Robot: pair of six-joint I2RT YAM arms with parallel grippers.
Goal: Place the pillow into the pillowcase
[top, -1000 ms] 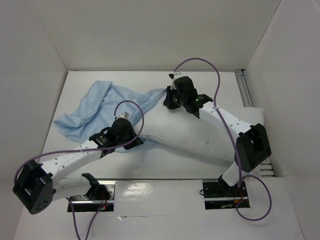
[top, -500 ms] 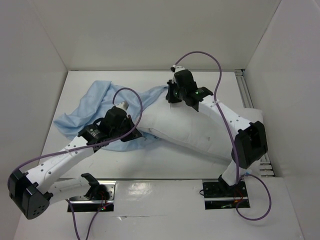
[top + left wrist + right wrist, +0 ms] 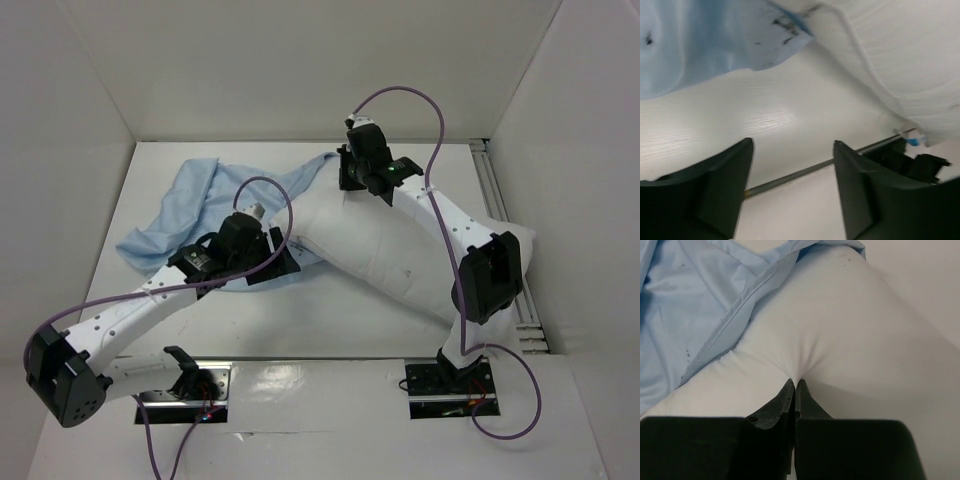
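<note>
Your right hand (image 3: 794, 383) pinches a fold of the pillow (image 3: 400, 255). Your left hand (image 3: 792, 147) gapes empty over the surface (image 3: 785, 112). Only the pillow's far end sits under the pillowcase (image 3: 200, 205) hem; most lies outside.

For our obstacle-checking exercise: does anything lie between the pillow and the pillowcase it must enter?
Nothing visible does. The pillow meets the pillowcase at its far end, where the hem drapes over it. The right claw pinches the pillow; the left claw hangs open beside the join.
</note>
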